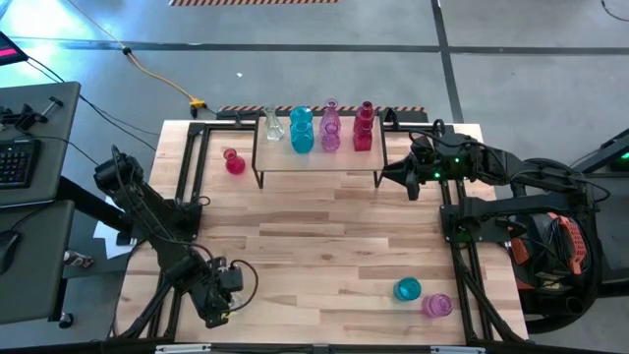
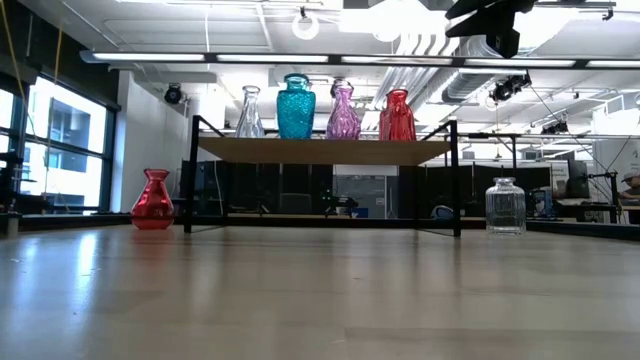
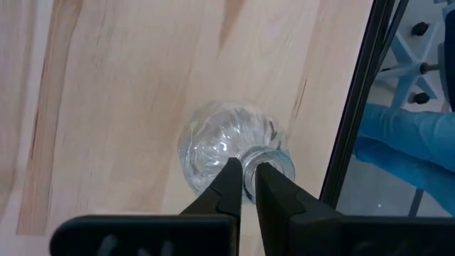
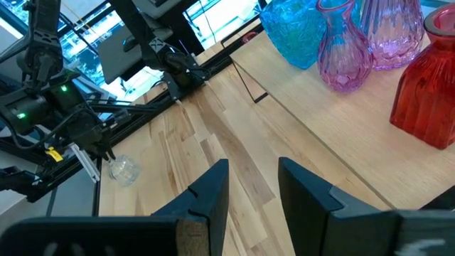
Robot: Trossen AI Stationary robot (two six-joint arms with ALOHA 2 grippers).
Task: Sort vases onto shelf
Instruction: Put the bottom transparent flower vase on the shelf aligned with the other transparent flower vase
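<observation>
Seven vases stand on the shelf [image 1: 319, 157] at the table's [image 1: 324, 226] far edge: a clear one [image 1: 272, 124], two teal ones [image 1: 301, 130], two pink ones [image 1: 330, 126] and two red ones [image 1: 364, 126]. A small red vase [image 1: 234, 161] sits on the table just beside the shelf's left end. A teal vase [image 1: 407, 289] and a pink vase [image 1: 437, 306] lie near the near right corner. At the near left corner, the left gripper [image 3: 244, 186] has its fingers pinched together on the rim of a clear vase [image 3: 224, 146]. The right gripper [image 4: 254, 186] hovers beside the shelf's right end, fingers slightly apart and holding nothing.
</observation>
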